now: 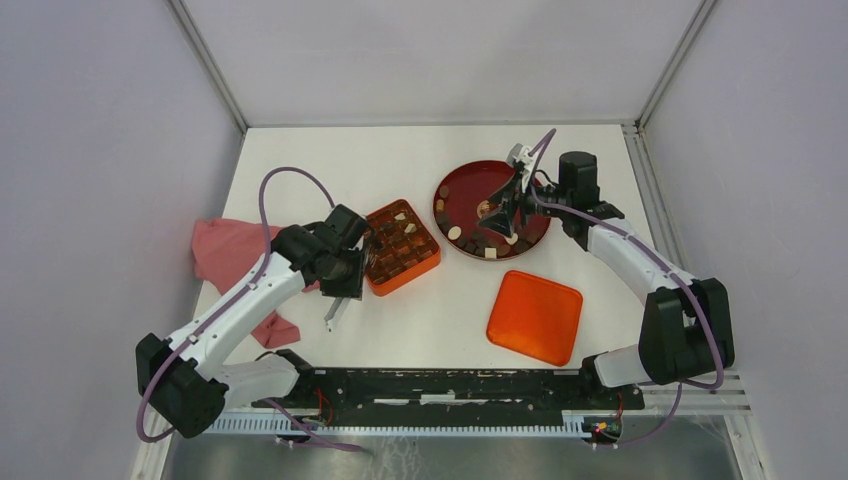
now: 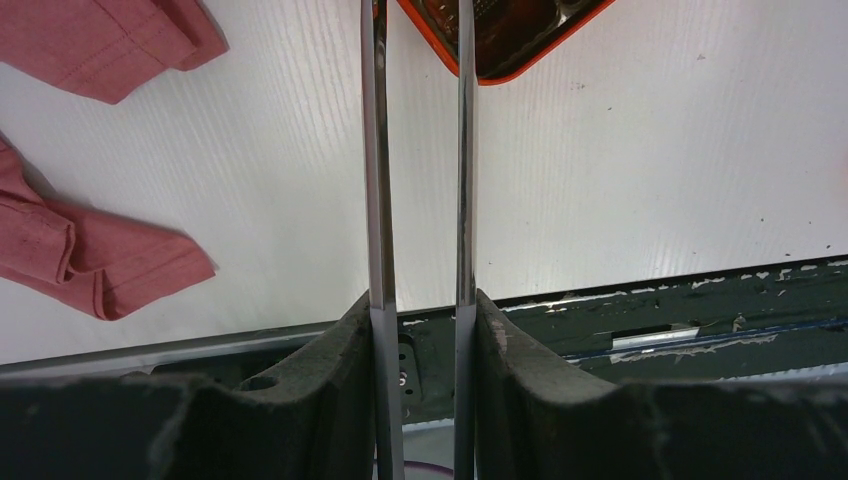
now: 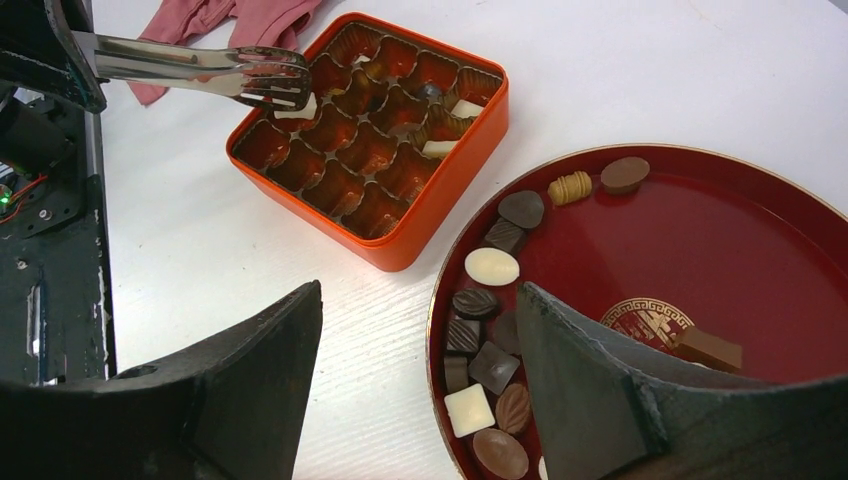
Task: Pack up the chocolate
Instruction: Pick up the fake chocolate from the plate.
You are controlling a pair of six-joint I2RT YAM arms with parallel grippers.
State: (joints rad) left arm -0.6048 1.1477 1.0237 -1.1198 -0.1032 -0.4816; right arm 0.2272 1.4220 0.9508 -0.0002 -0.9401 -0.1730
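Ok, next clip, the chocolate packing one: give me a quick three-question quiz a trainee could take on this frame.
1. True or false: the orange lid is fitted on the box.
2. What does the left gripper clamp? A) metal tongs B) a spoon C) a brush
3. Fill in: the right gripper hangs open above the round red ___.
Key: 1 false, the lid lies on the table, the box open; 2 A; 3 plate.
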